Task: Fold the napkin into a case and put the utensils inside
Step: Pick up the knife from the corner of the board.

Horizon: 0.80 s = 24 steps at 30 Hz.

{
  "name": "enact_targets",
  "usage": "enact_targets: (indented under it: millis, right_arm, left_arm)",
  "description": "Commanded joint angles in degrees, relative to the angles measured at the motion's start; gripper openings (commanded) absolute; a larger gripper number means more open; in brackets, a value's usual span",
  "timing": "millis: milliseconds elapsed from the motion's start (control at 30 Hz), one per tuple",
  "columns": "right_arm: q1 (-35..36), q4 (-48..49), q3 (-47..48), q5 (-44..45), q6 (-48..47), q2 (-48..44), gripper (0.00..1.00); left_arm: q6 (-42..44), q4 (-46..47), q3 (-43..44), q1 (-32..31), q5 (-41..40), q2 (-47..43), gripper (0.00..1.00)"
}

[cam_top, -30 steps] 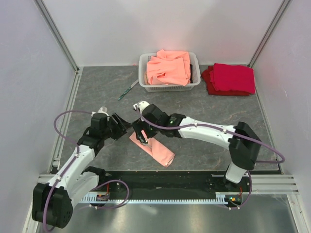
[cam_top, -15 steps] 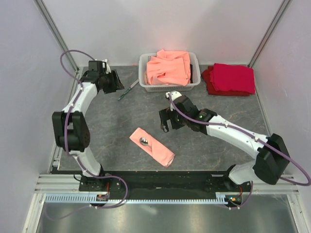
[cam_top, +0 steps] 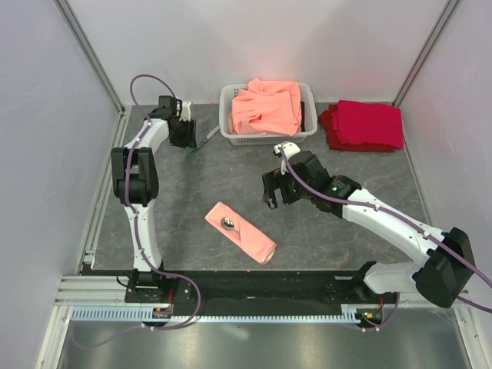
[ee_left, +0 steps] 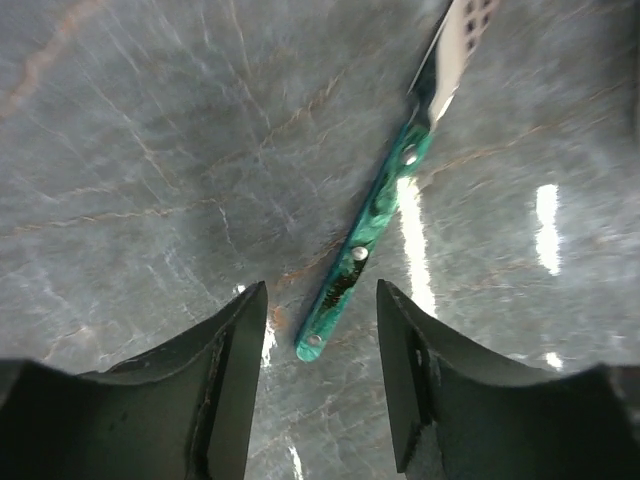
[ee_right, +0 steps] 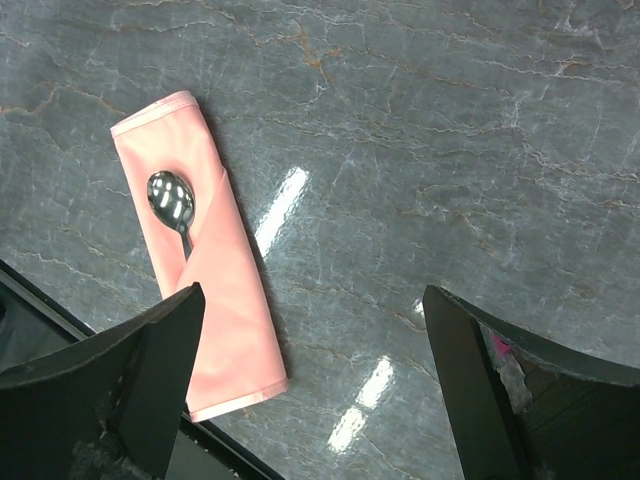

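One pale-pink napkin [cam_top: 244, 235] lies on the worktop [cam_top: 177, 192], folded into a narrow case, and a single silvery spoon [ee_right: 172, 201] is tucked into it with only the bowl and a short run of stem showing, so one utensil looks to be placed. It sits low and off to one side of the right jaws, well apart from them. These jaws hang spread wide above bare stone with nothing between them, probably parked there so they neither disturb the fold nor crowd the other arm. The left arm [cam_top: 143, 157] is stretched to the far back, because the one teal-handled piece [ee_left: 368, 228] in view, a knife by its blade, lies there just beside the basket [cam_top: 261, 139]. The left jaws are parted and hold nothing. The butt of the handle lies in the gap between the two fingers [ee_left: 228, 395], touching neither, and the blade runs away ahead of them. That looks like lining up to close on the handle. One heap of orange cloths [cam_top: 267, 108] fills the basket, and one stack of red cloths [cam_top: 367, 123] lies beyond the right jaws.
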Motion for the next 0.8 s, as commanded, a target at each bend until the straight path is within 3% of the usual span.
enact_targets:
  millis: [0,267,400,567,767]
  right_arm:
    - [-0.55,0.23,-0.05,-0.73,-1.24,-1.23,0.98]
    - [-0.64,1.63,-1.02,-3.10,0.69,-1.93,0.98]
    - [-0.73,2.07,-1.90,-3.19,1.39,-2.90,0.98]
    - [-0.64,2.87,-1.99,-3.63,2.18,-1.15,0.98]
    - [-0.73,4.44,-0.22,-4.70,4.46,5.44,0.98]
  left_arm:
    - [4.51,-1.18,1.96,-0.59,-1.80,1.81,0.52]
    - [5.57,-2.23,-1.03,-3.58,-7.49,2.78,0.45]
    - [4.08,-6.00,-1.12,-4.02,-8.56,4.18,0.32]
    - [1.89,-10.13,-2.08,-3.93,-6.80,3.93,0.02]
    - [-8.29,-10.76,-8.32,-3.41,-3.30,-7.38,0.02]
